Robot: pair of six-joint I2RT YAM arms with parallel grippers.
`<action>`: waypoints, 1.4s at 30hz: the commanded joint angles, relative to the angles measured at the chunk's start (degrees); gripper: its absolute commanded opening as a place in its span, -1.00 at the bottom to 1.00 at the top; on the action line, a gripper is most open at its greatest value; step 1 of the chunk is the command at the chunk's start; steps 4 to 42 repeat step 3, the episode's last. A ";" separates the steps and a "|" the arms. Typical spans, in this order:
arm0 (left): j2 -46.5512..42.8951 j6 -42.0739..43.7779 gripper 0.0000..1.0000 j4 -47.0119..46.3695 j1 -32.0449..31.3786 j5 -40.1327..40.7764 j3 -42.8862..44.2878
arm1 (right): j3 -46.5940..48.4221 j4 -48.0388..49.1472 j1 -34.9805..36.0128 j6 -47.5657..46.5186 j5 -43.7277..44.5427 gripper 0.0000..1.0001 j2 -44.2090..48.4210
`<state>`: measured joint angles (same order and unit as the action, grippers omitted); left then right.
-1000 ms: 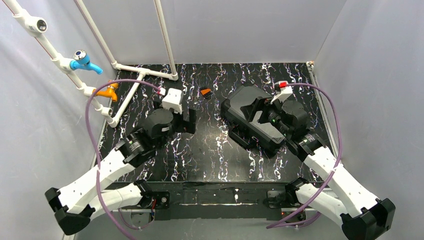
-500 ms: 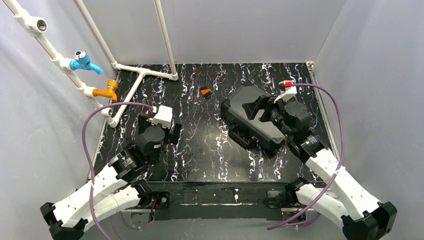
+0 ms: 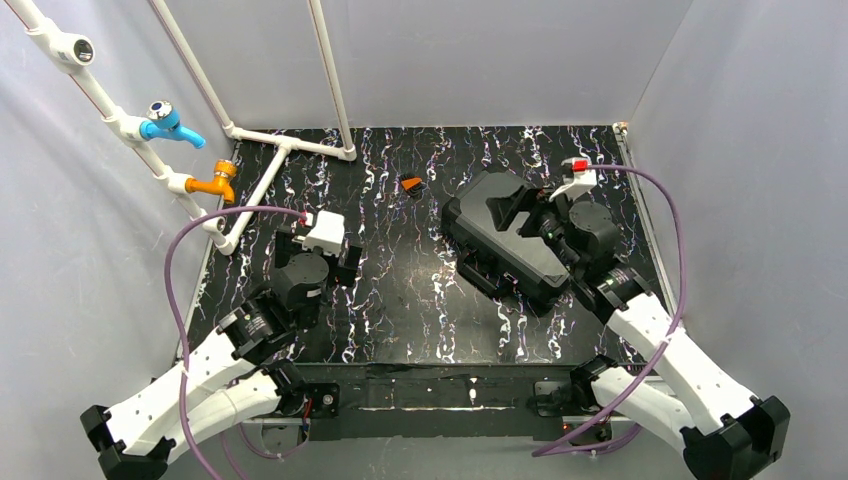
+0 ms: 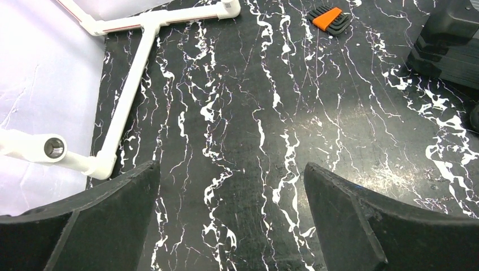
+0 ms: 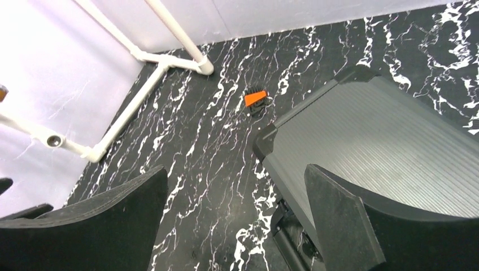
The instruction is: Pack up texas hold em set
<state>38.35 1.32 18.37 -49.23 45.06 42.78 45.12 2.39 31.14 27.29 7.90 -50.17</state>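
Item: black briefcase (image 3: 505,245), shut on counter (image 3: 420,300); I judge packing near done, hence left tool (image 4: 230,168) and right tool (image 5: 236,169) spread, empty.

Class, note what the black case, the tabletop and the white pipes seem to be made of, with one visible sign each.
Black case: probably hard plastic, matt, with fine moulded ribs across its panel.
Tabletop: black with white veins, marble-look; the flat sheen suggests printed laminate, though stone cannot be ruled out.
White pipes: likely PVC plastic, smooth and slightly glossy, joined by moulded tee and elbow fittings.
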 commanded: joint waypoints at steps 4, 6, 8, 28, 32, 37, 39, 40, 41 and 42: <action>-0.29 1.00 0.97 -0.35 0.20 3.14 -0.55 | 3.54 1.60 0.07 0.69 4.24 0.96 -2.71; -0.29 1.00 0.97 -0.35 0.20 3.14 -0.55 | 3.54 1.60 0.07 0.69 4.24 0.96 -2.71; -0.29 1.00 0.97 -0.35 0.20 3.14 -0.55 | 3.54 1.60 0.07 0.69 4.24 0.96 -2.71; -0.29 1.00 0.97 -0.35 0.20 3.14 -0.55 | 3.54 1.60 0.07 0.69 4.24 0.96 -2.71; -0.29 1.00 0.97 -0.35 0.20 3.14 -0.55 | 3.54 1.60 0.07 0.69 4.24 0.96 -2.71; -0.29 1.00 0.97 -0.35 0.20 3.14 -0.55 | 3.54 1.60 0.07 0.69 4.24 0.96 -2.71; -0.29 1.00 0.97 -0.35 0.20 3.14 -0.55 | 3.54 1.60 0.07 0.69 4.24 0.96 -2.71; -0.29 1.00 0.97 -0.35 0.20 3.14 -0.55 | 3.54 1.60 0.07 0.69 4.24 0.96 -2.71; -0.29 1.00 0.97 -0.35 0.20 3.14 -0.55 | 3.54 1.60 0.07 0.69 4.24 0.96 -2.71; -0.29 1.00 0.97 -0.35 0.20 3.14 -0.55 | 3.54 1.60 0.07 0.69 4.24 0.96 -2.71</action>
